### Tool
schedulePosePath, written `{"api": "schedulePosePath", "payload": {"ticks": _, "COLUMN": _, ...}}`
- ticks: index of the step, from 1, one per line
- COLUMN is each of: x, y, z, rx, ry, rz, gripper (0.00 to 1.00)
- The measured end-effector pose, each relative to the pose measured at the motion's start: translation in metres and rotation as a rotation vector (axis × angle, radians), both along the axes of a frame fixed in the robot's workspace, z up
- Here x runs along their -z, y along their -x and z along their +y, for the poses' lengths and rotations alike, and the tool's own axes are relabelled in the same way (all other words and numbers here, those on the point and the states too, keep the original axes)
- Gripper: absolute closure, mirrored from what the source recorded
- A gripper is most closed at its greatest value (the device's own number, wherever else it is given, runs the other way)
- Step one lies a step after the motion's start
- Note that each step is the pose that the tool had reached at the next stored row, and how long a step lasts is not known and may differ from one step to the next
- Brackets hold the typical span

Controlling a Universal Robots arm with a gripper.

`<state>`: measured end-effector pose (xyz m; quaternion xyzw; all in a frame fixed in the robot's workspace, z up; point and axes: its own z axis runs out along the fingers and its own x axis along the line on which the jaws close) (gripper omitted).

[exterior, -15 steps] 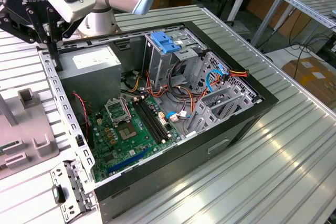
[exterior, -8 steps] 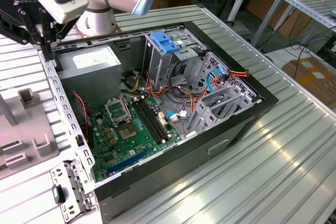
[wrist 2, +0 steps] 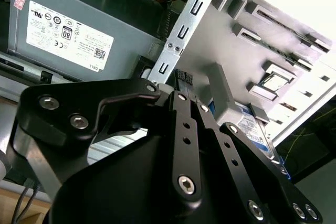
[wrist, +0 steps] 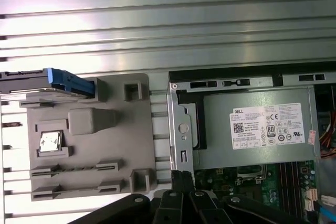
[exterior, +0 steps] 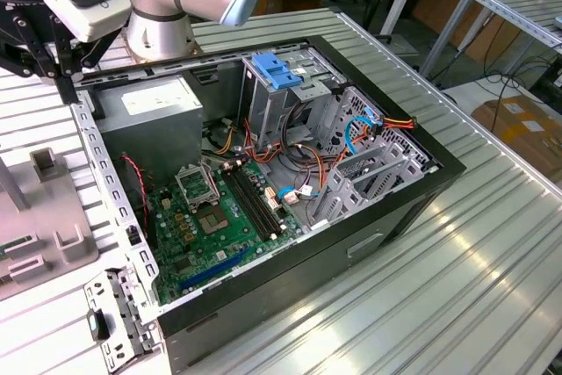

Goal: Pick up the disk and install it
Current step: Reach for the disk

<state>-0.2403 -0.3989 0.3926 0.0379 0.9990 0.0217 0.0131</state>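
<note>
The disk (wrist: 37, 86) rests in a slot at one end of a grey fixture plate (wrist: 89, 156) beside the open computer case, with its blue carrier frame (wrist: 71, 83) along its edge. In the second wrist view the disk (wrist 2: 254, 127) shows part of its white and blue label behind a grey block. My gripper (wrist: 184, 179) hangs above the case's metal rim, between the plate and the power supply, apart from the disk. The gripper (wrist 2: 184, 80) looks shut with nothing in it. In the exterior view the gripper (exterior: 63, 81) is at the upper left, over the case's corner.
The open case (exterior: 421, 191) lies on a ribbed aluminium table (exterior: 457, 287). Inside are a grey power supply (exterior: 149, 107), a green motherboard (exterior: 211, 226), cables, and a drive cage topped by a light-blue bracket (exterior: 277, 72). A loose metal bracket (exterior: 114, 322) lies by the case's near corner.
</note>
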Motion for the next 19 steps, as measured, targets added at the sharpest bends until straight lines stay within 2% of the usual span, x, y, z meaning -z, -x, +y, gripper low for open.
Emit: {"api": "schedulePosePath", "payload": {"ticks": 19, "x": 0.0006, "y": 0.0234, "z": 0.0, "rx": 0.0, "ry": -0.0001, "rz": 0.0, "gripper": 0.89}}
